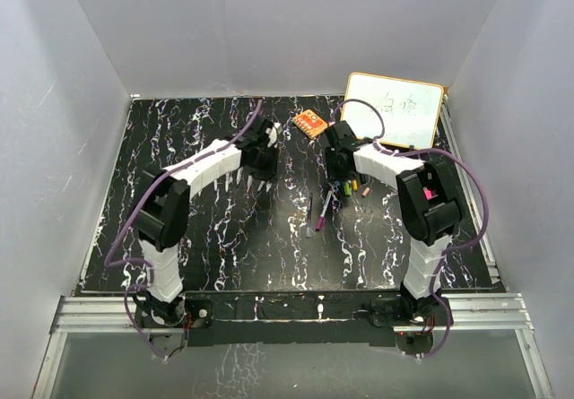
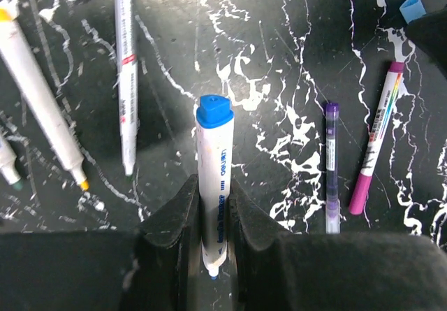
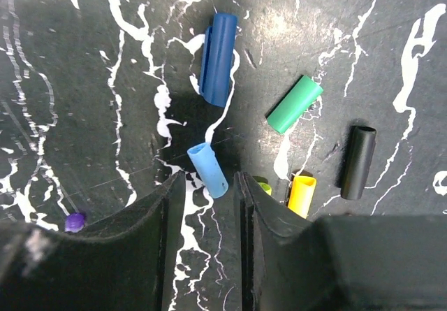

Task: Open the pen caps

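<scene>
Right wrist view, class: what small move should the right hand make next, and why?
Probably lift the right hand clear of the light blue cap, which lies loose on the table between its parted fingers. The left hand grips a marker whose blue cap is already off, so another marker looks due next.

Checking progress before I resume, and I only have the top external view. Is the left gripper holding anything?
Observer: Yes. The left gripper is shut on a white marker with a blue end.
Operator: And the right one?
Observer: The right gripper is open. A light blue cap lies on the table between its jaws.
Operator: Any other caps off?
Observer: A dark blue cap, a green cap, a black cap and a yellow cap lie loose on the table near it.
</scene>
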You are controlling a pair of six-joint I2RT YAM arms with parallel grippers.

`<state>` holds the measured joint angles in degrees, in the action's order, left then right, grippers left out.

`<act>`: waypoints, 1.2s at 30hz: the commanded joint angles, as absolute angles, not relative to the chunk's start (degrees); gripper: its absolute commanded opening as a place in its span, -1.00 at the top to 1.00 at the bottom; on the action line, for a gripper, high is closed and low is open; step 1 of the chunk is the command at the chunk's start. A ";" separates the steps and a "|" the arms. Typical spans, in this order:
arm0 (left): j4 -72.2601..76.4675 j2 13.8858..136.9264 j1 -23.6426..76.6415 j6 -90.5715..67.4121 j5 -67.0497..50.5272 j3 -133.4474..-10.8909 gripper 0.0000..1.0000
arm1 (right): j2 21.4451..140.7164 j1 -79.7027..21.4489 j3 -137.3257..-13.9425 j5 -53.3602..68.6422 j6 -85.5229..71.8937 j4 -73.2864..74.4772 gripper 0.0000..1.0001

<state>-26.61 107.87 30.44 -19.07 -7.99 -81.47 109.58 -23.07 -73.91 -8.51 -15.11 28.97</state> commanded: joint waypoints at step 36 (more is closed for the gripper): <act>-34.51 122.60 34.03 -17.03 8.25 -92.20 0.43 | 88.67 -29.64 -63.02 0.98 -16.35 20.52 0.18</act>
<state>-32.29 121.89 34.11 -17.52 5.98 -91.20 88.60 -28.25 -62.81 1.45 -15.35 23.40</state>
